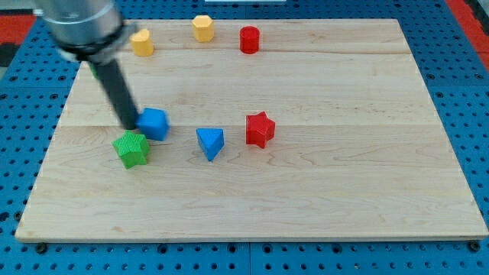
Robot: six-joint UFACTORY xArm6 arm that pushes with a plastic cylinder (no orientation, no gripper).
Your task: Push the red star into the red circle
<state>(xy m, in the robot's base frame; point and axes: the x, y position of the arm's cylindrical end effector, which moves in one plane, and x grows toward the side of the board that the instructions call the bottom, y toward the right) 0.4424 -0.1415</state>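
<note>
My tip [130, 124]: bare rod, no hand, holds nothing; upper arm blurred, cut off at top. Green star [131, 149] just below; blue cube [154, 124] touching right. Two yellow blocks [141, 43] [202, 27] above. One blue triangle [210, 143], red star [259, 129] farther right; red circle [249, 39] upper right. Table [367, 191].

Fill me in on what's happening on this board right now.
A robot arm with a dark rod is working a light wooden board. My tip sits against the view's left side of the blue cube-like block, just above the green star block. The red star block sits untouched, well below the red round block at the view's top. A blue triangular block and two yellow blocks are also there.
</note>
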